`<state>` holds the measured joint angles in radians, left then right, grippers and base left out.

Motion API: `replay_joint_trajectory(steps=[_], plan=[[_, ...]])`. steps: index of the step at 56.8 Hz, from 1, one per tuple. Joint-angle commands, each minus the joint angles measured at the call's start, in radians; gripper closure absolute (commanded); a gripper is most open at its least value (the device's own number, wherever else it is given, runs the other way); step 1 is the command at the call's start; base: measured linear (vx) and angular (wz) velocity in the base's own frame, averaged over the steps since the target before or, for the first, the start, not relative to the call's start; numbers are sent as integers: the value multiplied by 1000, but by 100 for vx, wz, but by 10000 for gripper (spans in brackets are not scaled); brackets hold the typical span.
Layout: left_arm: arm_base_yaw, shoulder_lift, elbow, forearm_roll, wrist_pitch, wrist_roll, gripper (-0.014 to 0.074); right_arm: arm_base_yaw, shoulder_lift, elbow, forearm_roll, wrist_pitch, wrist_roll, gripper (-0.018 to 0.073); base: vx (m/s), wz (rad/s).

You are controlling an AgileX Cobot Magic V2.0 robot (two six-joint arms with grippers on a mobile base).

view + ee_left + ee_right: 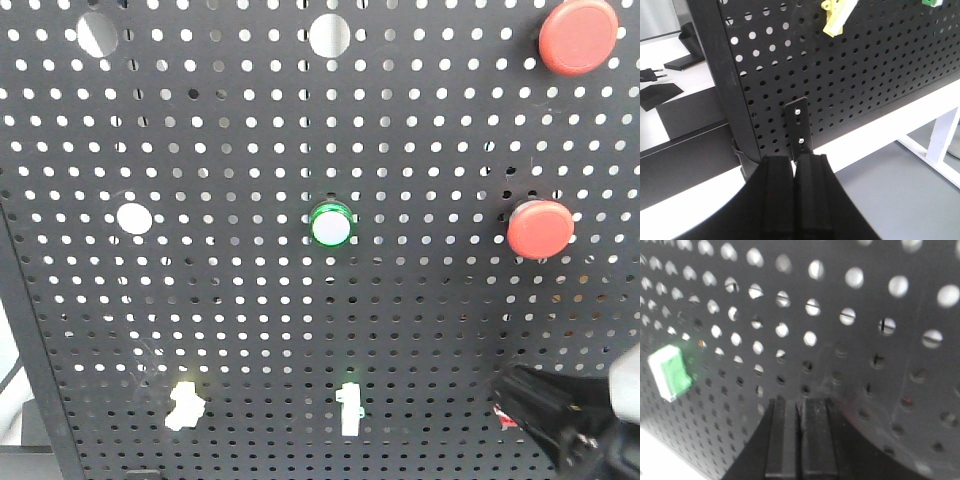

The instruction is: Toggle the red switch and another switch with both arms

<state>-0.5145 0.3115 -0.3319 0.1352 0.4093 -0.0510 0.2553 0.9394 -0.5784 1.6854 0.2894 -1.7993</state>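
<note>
Facing a black perforated panel [420,330] that stands upright on a white bench [875,130], both tools are presented fingertip-first, a pose suited to nudging a small lever rather than gripping it. Left tool [794,164]: fingers pressed together, holding nothing, low before the panel's bottom edge and just below a screwed bracket [799,127]. The pale yellow toggle [836,19] sits above it and slightly to its right, well apart, so an upward reach is judged to remain. Right tool [800,407]: fingers likewise pressed together and empty, close to the panel face, with the white toggle with a green top [670,372] to its left. The red switch [505,421] appears in the front view only as a small red patch at the tip of the right arm [560,415], largely covered by it; whether the tool touches its lever cannot be told. Closed fingers give one stiff, narrow tip, probably chosen because the levers are small. Count on the panel: two large red push buttons [578,37], one green-ringed round button [331,226], one white round cap [134,217], two larger open holes [329,35], and three small toggles (red, pale yellow, white with green top). Tools: two.
</note>
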Motion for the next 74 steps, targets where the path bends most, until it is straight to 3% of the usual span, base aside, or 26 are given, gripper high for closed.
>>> replay_joint_trajectory(steps=[1, 11, 20, 40, 49, 74], plan=[[2, 7, -25, 5, -83, -10, 594, 2, 46, -25, -4, 89, 42, 565, 0, 0], [2, 7, -23, 5, -83, -10, 594, 2, 92, -25, -124, 218, 131, 565, 0, 0], [2, 7, -22, 4, -84, -10, 594, 2, 91, -25, -260, 226, 233, 565, 0, 0], [2, 7, -22, 2, -86, -10, 594, 2, -2, -25, -287, 231, 244, 565, 0, 0], [2, 7, -22, 2, -88, -12, 594, 2, -94, -25, -433, 291, 324, 565, 0, 0], [2, 7, -22, 1, -89, -26, 594, 0, -617, 41, -1113, 74, 1071, 565, 0, 0]])
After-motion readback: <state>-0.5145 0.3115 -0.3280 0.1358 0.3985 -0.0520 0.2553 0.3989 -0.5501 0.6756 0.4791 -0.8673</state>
